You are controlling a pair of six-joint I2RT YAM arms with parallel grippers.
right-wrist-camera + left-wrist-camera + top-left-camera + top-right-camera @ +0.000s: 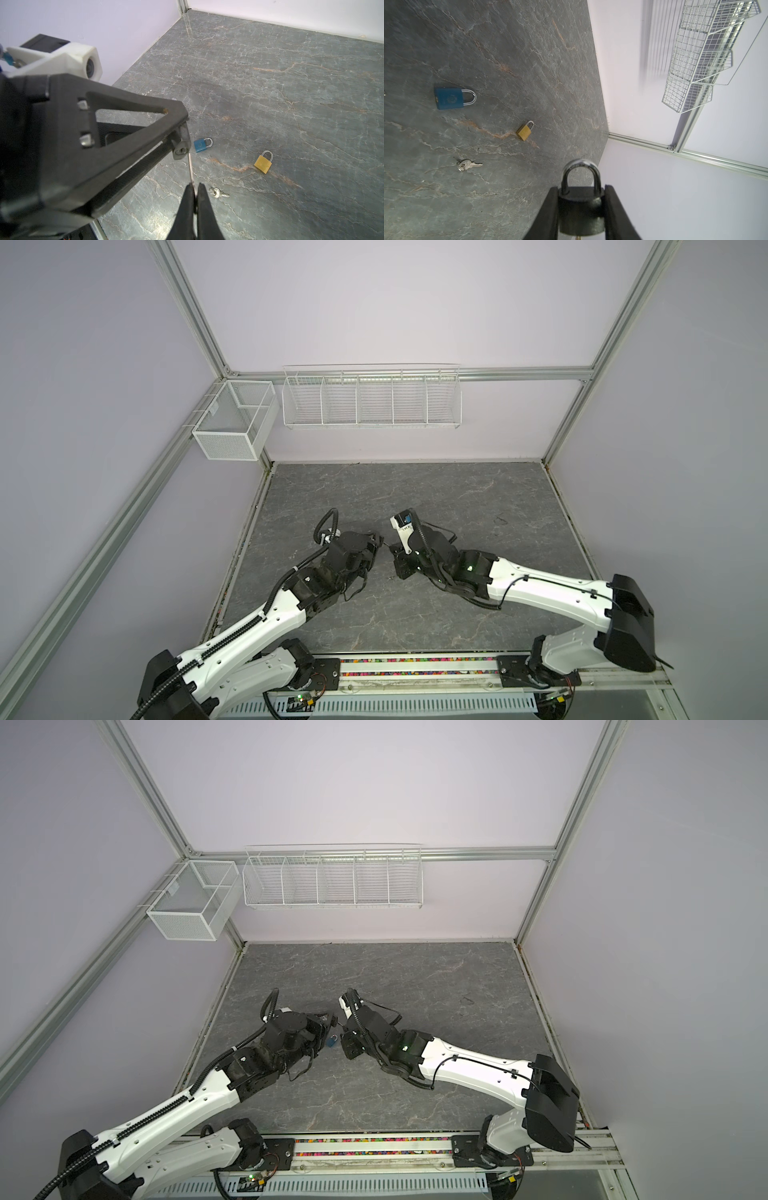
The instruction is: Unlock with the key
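Closest to you, your left jaws are clamped on the dark padlock [580, 212], one finger on either side of its body. Both legs of the steel shackle are seated, and the loop points away from the wrist. Your right jaws are pinched shut on the key [191, 170], which you see edge-on as a thin sliver running up to the padlock's base. Its tip reaches the rim of that base just beside the keyhole; you cannot tell from these views whether it is inside or only touching.

Take the blue padlock [332, 1041] as your marker. It lies flat on the counter [415, 977], and your two arms meet in the air just above it, with the held padlock and key lifted clear of the stone surface. Near the blue padlock, off toward its shackle end, a brass padlock [262, 163] also lies flat. Some loose keys on a ring [218, 192] rest near the blue padlock too, apart from both locks. Well beyond the blue padlock, a long wire rack [371, 398] and a mesh basket [232, 423] hang on the walls.
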